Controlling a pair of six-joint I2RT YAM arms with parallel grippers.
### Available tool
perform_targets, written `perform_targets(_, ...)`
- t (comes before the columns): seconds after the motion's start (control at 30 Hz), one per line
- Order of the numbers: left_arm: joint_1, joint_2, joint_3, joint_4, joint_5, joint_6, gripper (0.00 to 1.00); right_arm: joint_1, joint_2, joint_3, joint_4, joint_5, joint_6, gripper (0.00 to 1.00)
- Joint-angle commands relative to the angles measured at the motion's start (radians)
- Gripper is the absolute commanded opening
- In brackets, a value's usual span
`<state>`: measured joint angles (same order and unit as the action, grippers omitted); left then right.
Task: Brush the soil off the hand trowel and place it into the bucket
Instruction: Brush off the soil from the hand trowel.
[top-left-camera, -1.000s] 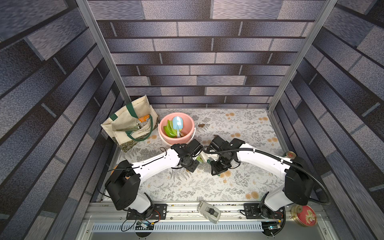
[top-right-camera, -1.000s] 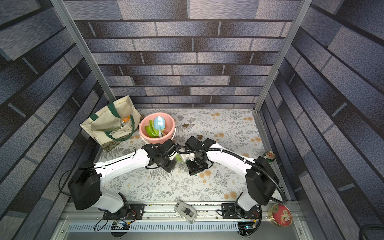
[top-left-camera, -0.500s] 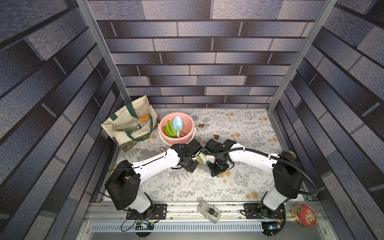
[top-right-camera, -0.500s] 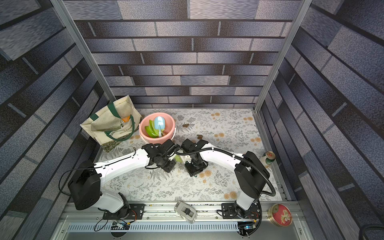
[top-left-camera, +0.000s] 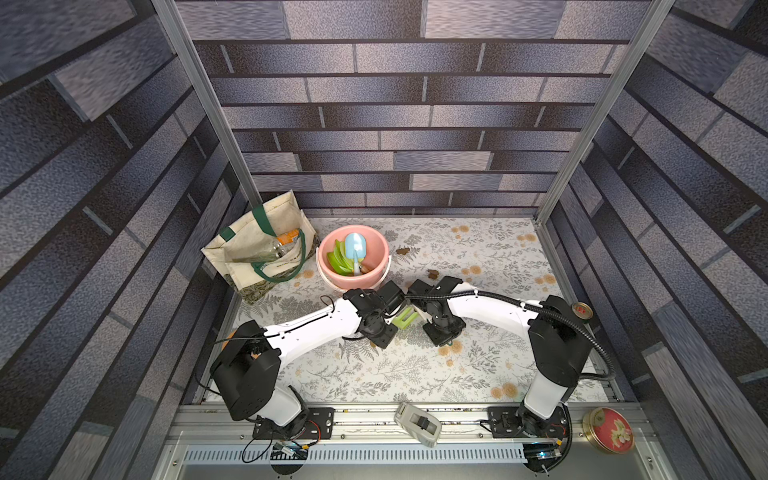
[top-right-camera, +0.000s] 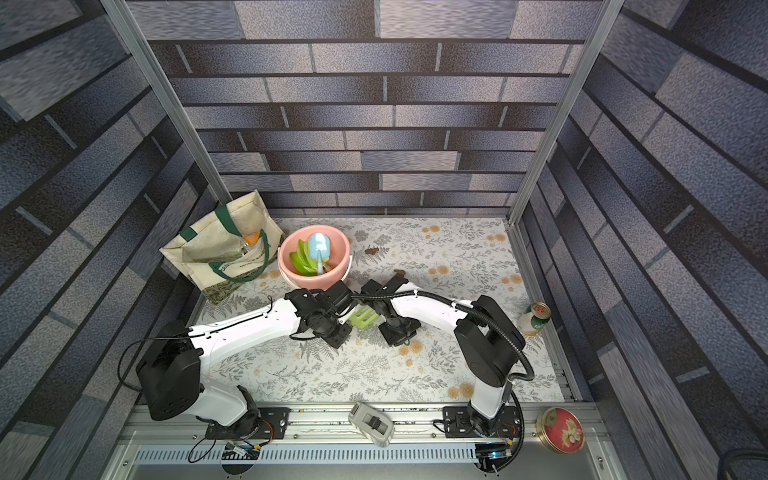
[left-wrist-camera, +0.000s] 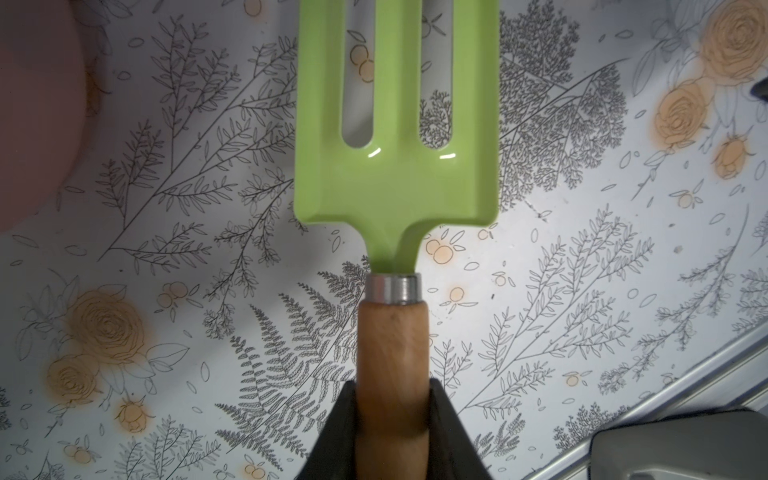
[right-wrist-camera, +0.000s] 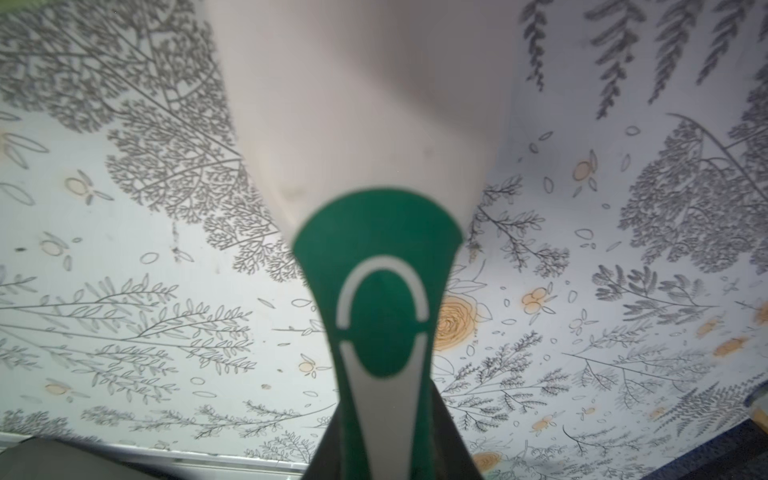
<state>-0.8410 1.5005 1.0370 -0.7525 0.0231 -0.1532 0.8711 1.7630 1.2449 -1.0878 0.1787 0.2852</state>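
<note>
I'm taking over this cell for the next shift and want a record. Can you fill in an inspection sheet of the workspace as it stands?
Surface: floral mat; one soil blob beside the bucket, a second blob nearer the arms.
Job's things: green hand fork, visible face looks clean; pink bucket holds a blue trowel and green tools.
Clutter: tote bag, drink can; red tin and grey device at the front edge.
Grippers: left gripper shut on the fork's wooden handle; right gripper shut on a brush.
Cables: black conduit along the right arm.
Surroundings: brick-print walls.
</note>
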Motion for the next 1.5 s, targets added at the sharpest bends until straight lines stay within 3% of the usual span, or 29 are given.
perform_targets(0.0,-0.01,-0.032,0.011,0.011,-0.004,0.002,0.12,-0.024,-0.005,0.024,-0.048,0.097,0.036,0.0)
perform_targets(0.13,-0.012,-0.037,0.003,0.017,-0.006,0.0,0.12,-0.037,-0.078,0.037,-0.025,0.031,0.008,0.0)
perform_targets(0.33,-0.009,-0.026,0.009,0.033,-0.003,0.006,0.12,-0.032,-0.199,0.033,0.058,-0.266,-0.07,0.0)
perform_targets(0.6,-0.006,-0.044,0.003,0.046,-0.008,0.006,0.12,-0.016,-0.167,-0.03,0.09,-0.395,-0.074,0.0)
perform_targets(1.03,-0.008,-0.05,0.005,0.044,-0.023,0.009,0.12,0.042,-0.063,0.037,0.054,-0.403,-0.123,0.0)
perform_targets(1.23,-0.01,-0.062,0.011,0.025,-0.032,0.02,0.12,0.046,0.013,0.045,-0.003,-0.233,-0.156,0.0)
perform_targets(1.47,-0.011,-0.105,-0.003,0.009,-0.056,0.008,0.12,0.044,0.071,0.071,-0.028,-0.133,-0.184,0.0)
